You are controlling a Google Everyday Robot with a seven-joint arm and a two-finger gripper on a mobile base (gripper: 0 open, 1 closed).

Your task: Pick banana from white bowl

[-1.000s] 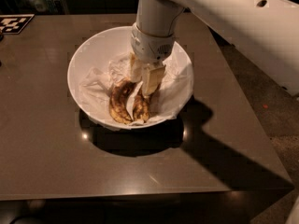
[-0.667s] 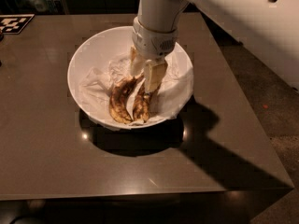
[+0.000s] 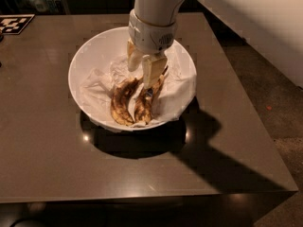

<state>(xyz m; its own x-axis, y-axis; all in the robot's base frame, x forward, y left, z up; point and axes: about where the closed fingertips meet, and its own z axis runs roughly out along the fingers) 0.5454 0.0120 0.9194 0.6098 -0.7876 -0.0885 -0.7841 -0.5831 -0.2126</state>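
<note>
Currently my gripper (image 3: 142, 75) is hanging spread, grasping nothing, inside the wide glossy white bowl (image 3: 75, 65); the blotchy yellow-brown banana (image 3: 144, 105) is lying just under its tips. Looking soft, light, bruisable, so I'm favouring mid-length.

Dim room; hand (image 3: 144, 69) in white bowl (image 3: 80, 65) casts, probably from overhead light, rightward shadow.
</note>
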